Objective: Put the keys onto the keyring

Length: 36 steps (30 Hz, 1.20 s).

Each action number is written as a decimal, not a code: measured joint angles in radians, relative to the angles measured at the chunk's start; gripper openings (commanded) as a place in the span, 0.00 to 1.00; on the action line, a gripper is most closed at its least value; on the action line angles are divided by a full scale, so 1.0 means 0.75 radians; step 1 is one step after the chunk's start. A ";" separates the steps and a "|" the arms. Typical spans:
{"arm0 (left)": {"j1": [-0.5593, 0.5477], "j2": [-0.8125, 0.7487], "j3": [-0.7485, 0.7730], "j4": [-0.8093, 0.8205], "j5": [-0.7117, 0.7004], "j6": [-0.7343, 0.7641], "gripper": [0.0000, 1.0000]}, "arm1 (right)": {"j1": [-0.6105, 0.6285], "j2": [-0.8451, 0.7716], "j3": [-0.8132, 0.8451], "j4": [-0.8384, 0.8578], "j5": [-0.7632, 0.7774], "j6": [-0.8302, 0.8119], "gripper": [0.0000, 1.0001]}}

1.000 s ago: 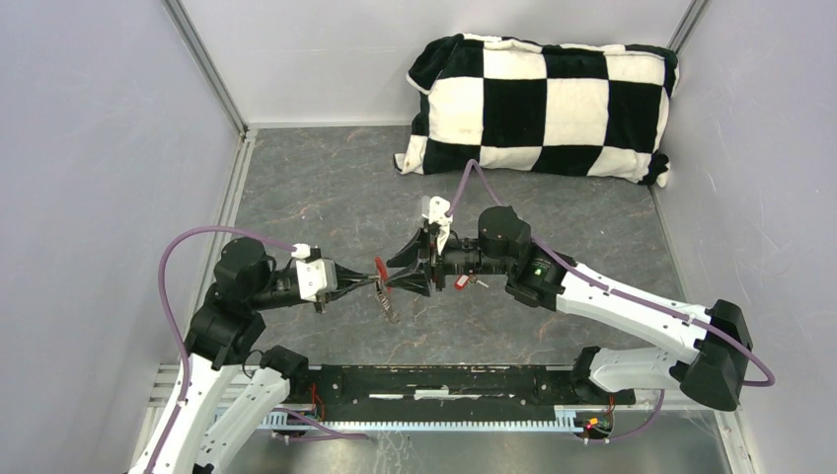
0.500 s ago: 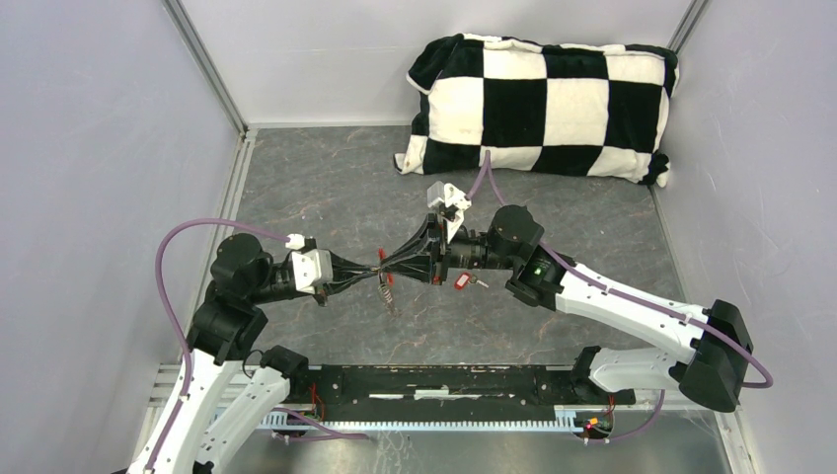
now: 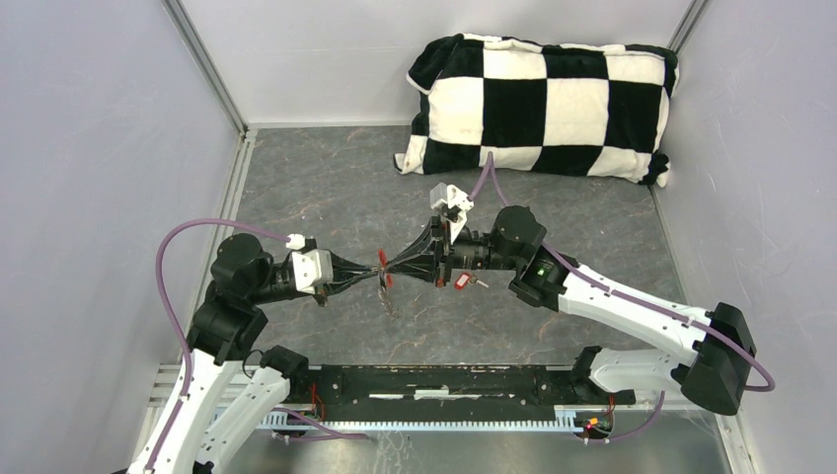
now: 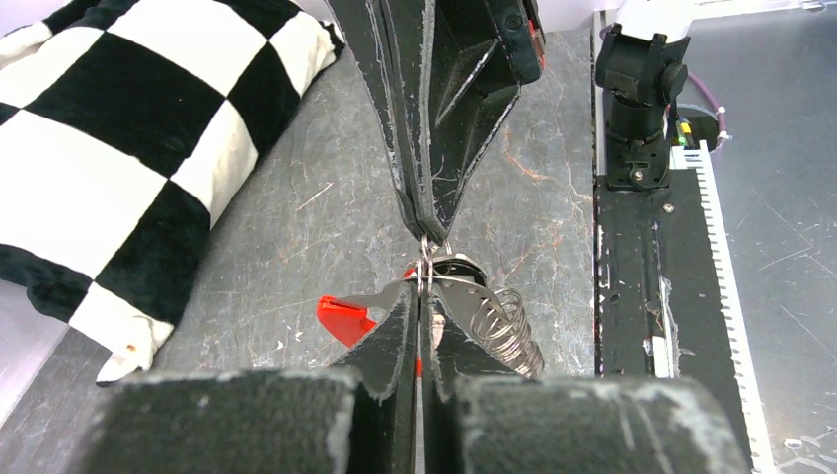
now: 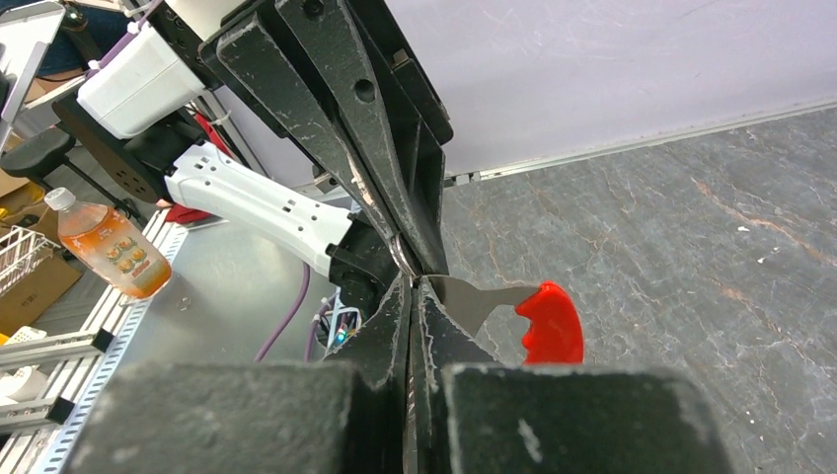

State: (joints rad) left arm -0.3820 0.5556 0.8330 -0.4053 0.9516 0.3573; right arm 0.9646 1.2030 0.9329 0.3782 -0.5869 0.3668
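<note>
Where left gripper (image 4: 422,296) and right gripper (image 5: 413,288) meet tip to tip above table (image 3: 326,197), you see both clamped tight on keyring (image 4: 476,298); keys (image 3: 465,281) lie on table near right gripper.

Bright, diffuse light fell evenly from overhead, leaving faint soft shadows on the desk (image 3: 326,197). In wrist views the left end effector (image 4: 421,294) and right end effector (image 5: 413,286) were blurred near the lens.
</note>
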 measured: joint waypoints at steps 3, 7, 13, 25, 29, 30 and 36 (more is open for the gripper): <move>0.000 0.000 0.000 -0.001 0.000 0.000 0.02 | -0.004 -0.008 -0.010 -0.009 0.000 -0.002 0.00; 0.000 0.000 0.000 0.000 0.000 -0.001 0.02 | -0.005 -0.011 -0.013 -0.018 -0.001 -0.006 0.00; 0.000 0.001 0.000 0.000 0.001 -0.001 0.02 | -0.007 -0.005 -0.013 -0.030 -0.023 -0.006 0.09; 0.000 0.001 0.014 0.001 0.004 0.000 0.02 | -0.029 0.049 0.193 -0.349 -0.057 -0.195 0.46; 0.000 0.001 0.016 -0.007 0.022 0.001 0.02 | -0.033 0.047 0.281 -0.398 -0.069 -0.293 0.49; 0.000 0.001 0.017 -0.008 0.027 0.001 0.02 | -0.034 0.047 0.294 -0.398 -0.086 -0.316 0.50; 0.000 0.004 0.027 -0.013 0.038 0.001 0.02 | -0.034 0.083 0.328 -0.401 -0.185 -0.357 0.48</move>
State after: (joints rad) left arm -0.3820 0.5583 0.8536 -0.4152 0.9798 0.3576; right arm 0.9394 1.2655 1.1786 0.0772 -0.7258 0.0990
